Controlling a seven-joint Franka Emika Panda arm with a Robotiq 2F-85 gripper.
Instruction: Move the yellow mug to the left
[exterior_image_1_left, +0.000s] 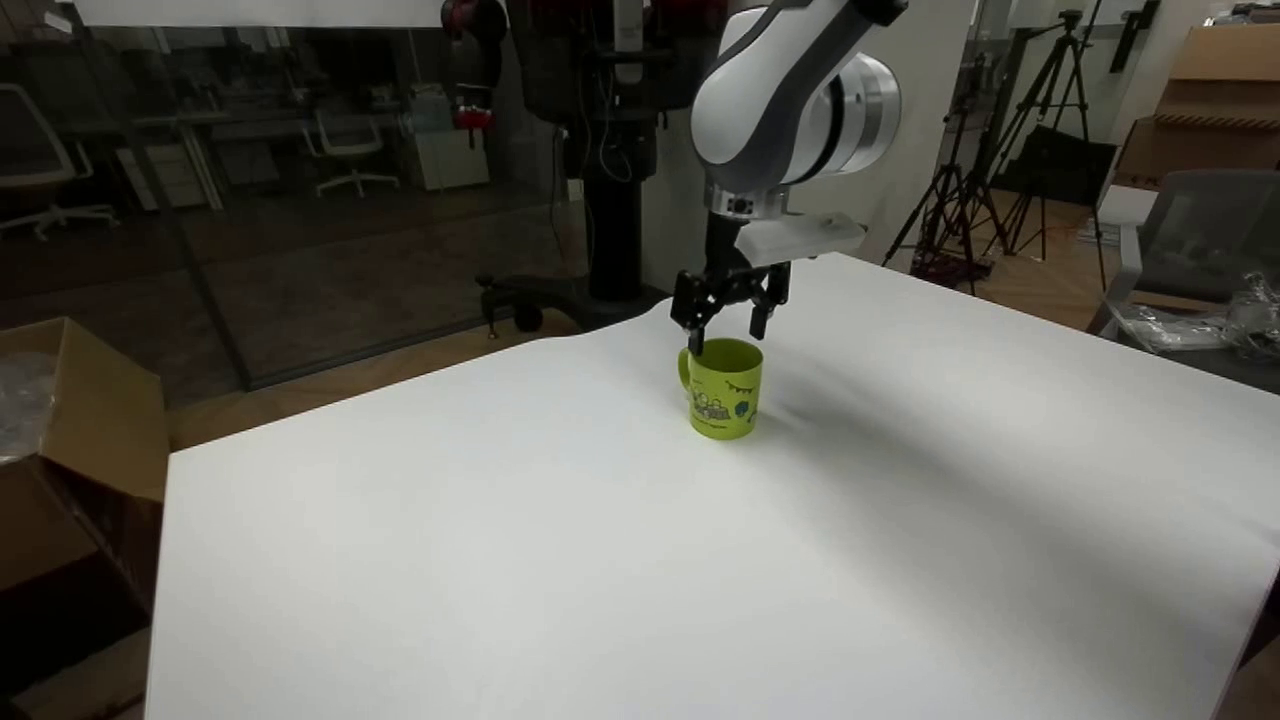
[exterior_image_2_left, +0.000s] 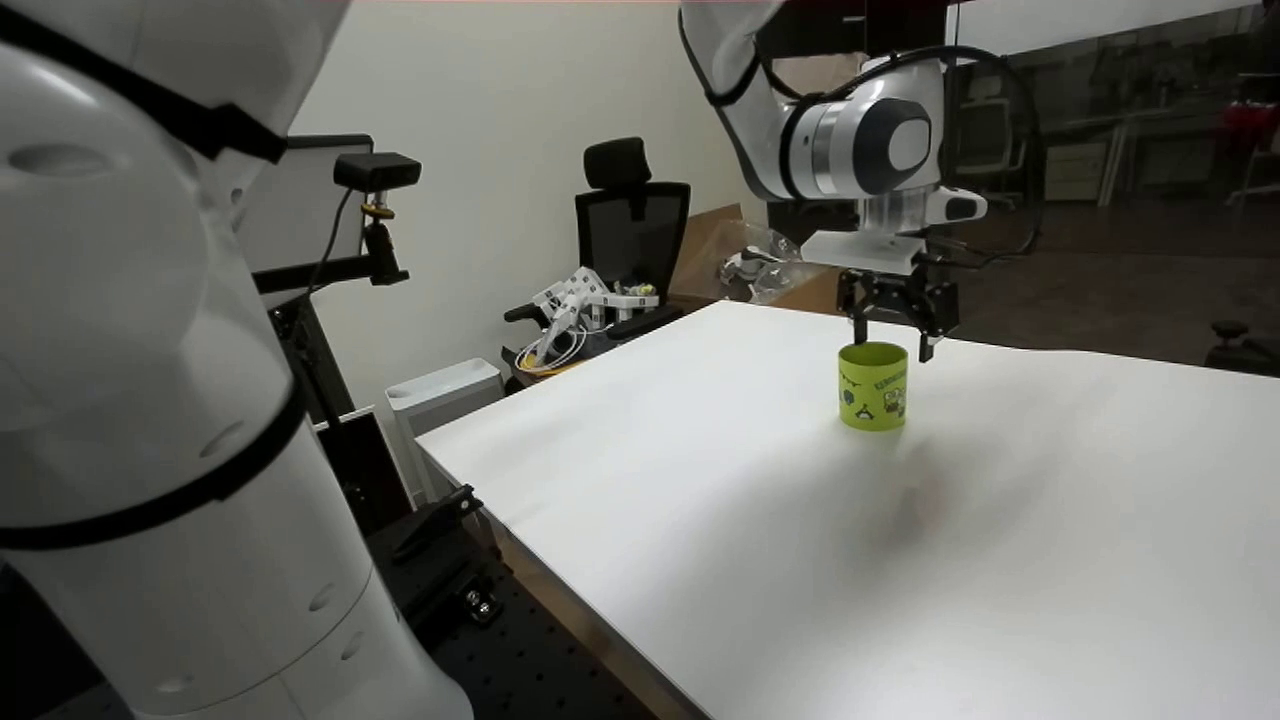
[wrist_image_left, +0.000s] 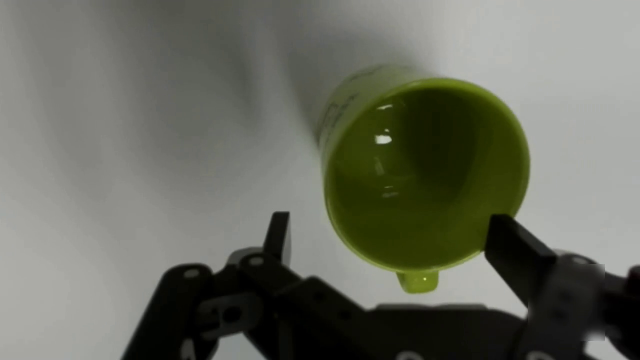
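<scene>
The yellow mug is lime green with small dark printed figures and stands upright on the white table. In another exterior view its handle is hidden. My gripper is open and empty, pointing down just above the mug's rim; it also shows in an exterior view. In the wrist view the mug's open mouth faces the camera, with the handle toward the gripper's palm. The fingertips are apart. The left finger lies outside the rim, and the right finger overlaps the rim's lower right edge in the picture.
The white table spreads out on all sides of the mug. The robot's base stands at the table's edge. A cardboard box and office chairs stand off the table.
</scene>
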